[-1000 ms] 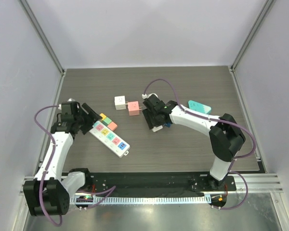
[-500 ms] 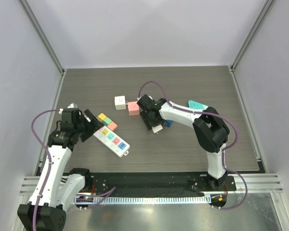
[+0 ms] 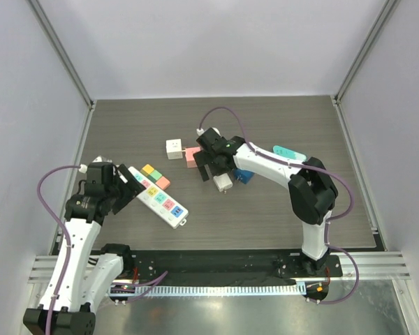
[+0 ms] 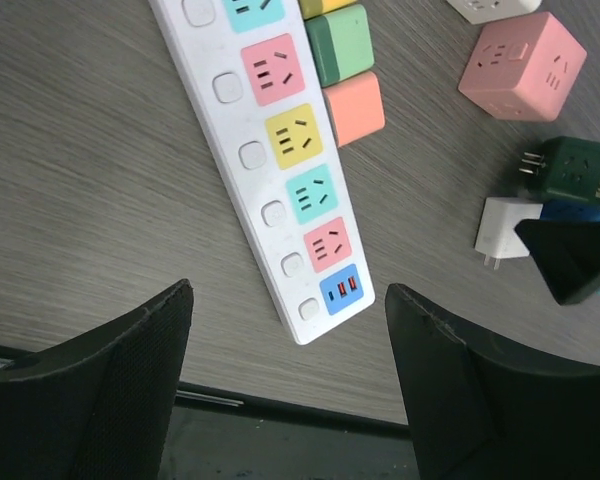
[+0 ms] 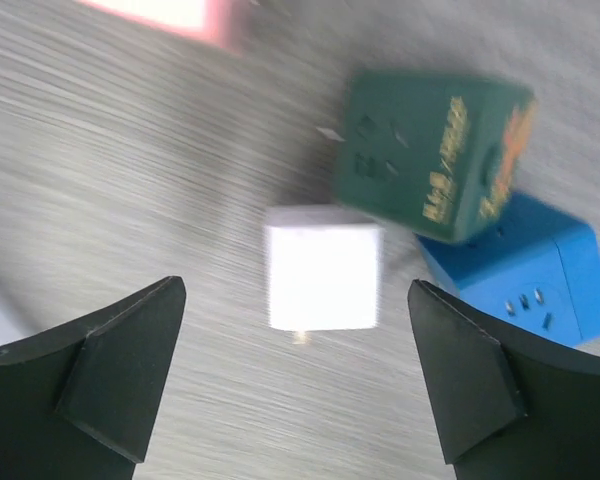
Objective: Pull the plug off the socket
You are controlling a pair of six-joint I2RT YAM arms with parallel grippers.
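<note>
Two grippers, both spread wide and holding nothing. Nearest the bases, the left gripper (image 4: 290, 300) hangs over the white power strip (image 4: 294, 136), which lies on a slant across the near-left of the table. Every socket face showing in the left wrist view is bare. A light green block (image 4: 338, 45) and a salmon block (image 4: 355, 108) lie against the strip's side, not seated in its top face.

Further out, mid-table — the right gripper (image 5: 295, 292) hangs above the white plug (image 5: 323, 275). In the right wrist view the plug sits almost centred between the two fingers, a little ahead of the tips. It is near-square, so it has no long axis to speak of, and one pin shows at its near edge. Its far corner is just beside, perhaps touching, the dark green cube socket (image 5: 430, 160). A blue cube socket (image 5: 525, 275) lies to the right of both. The pin side faces away from the green cube, so the plug looks seated in nothing — judgement only.

The right arm is plainly the nearer one, and the left is well apart from the plug. The right gripper is moving sideways, not straight down. Beyond the right gripper lies a pink cube socket (image 4: 522, 65).
</note>
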